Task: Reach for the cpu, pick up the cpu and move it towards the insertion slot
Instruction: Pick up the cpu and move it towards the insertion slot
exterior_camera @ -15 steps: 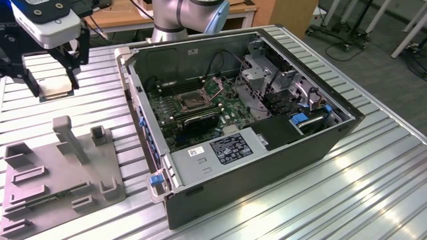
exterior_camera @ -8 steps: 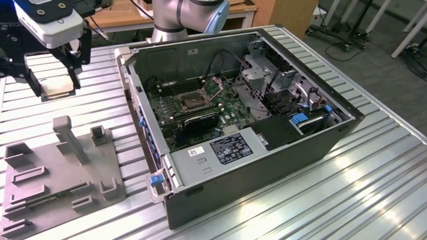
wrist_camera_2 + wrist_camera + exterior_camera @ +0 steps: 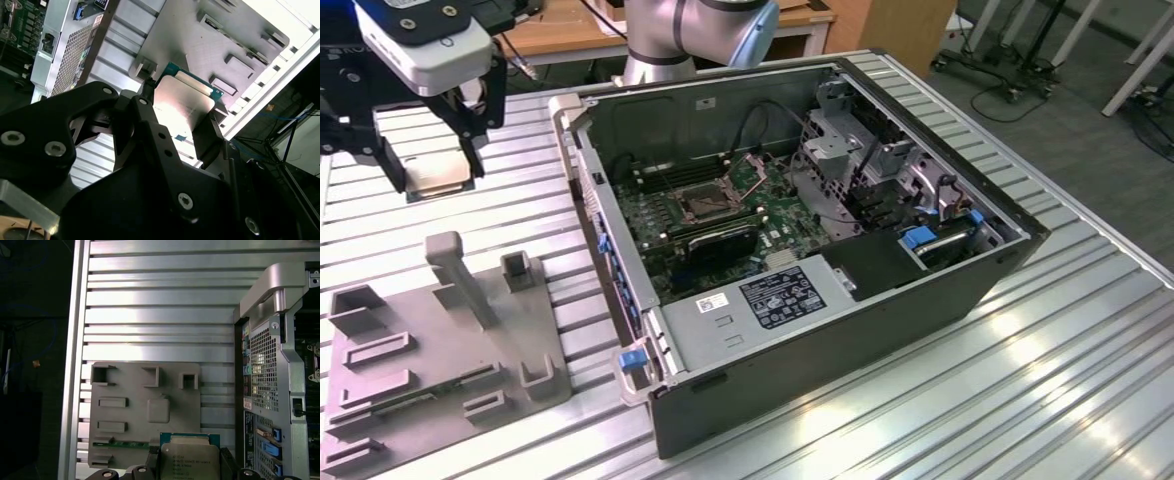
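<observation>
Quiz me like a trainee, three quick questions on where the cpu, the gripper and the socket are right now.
1. Fill in: the insertion slot sits inside the ____.
2. The cpu is: A) seated in the insertion slot; B) held by the gripper, raised, to the exterior view's left of the computer case; C) lying loose inside the case.
3. True or false: the gripper is open.
Key: 1 computer case; 2 B; 3 false, it is shut on the cpu.
</observation>
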Available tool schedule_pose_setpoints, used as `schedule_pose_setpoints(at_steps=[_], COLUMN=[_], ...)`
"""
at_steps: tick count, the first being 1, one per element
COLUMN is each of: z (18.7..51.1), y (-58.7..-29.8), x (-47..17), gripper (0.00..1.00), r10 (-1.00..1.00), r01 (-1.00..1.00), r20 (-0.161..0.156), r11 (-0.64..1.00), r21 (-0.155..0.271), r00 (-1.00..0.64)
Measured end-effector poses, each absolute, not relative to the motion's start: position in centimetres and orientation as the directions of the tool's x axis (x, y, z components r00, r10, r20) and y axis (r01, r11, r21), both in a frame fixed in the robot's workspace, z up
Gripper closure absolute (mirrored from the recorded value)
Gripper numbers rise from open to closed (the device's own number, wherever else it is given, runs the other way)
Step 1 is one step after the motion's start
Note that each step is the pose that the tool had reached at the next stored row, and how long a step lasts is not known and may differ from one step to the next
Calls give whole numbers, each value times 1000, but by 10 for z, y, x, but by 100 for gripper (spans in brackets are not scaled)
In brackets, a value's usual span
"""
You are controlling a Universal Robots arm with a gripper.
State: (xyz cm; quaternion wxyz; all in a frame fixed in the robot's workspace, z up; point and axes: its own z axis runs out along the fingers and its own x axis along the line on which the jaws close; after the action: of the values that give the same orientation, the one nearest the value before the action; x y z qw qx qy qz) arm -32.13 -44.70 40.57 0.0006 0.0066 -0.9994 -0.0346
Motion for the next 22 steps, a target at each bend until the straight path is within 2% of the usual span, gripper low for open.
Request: schedule_pose_setpoints(at_steps=[22], z=[406], y=[-447], x=[-316], gripper=[45], r10=[-13], r01=[-13], r20=[1], r11=[998], r21=[69], r00=[-1000])
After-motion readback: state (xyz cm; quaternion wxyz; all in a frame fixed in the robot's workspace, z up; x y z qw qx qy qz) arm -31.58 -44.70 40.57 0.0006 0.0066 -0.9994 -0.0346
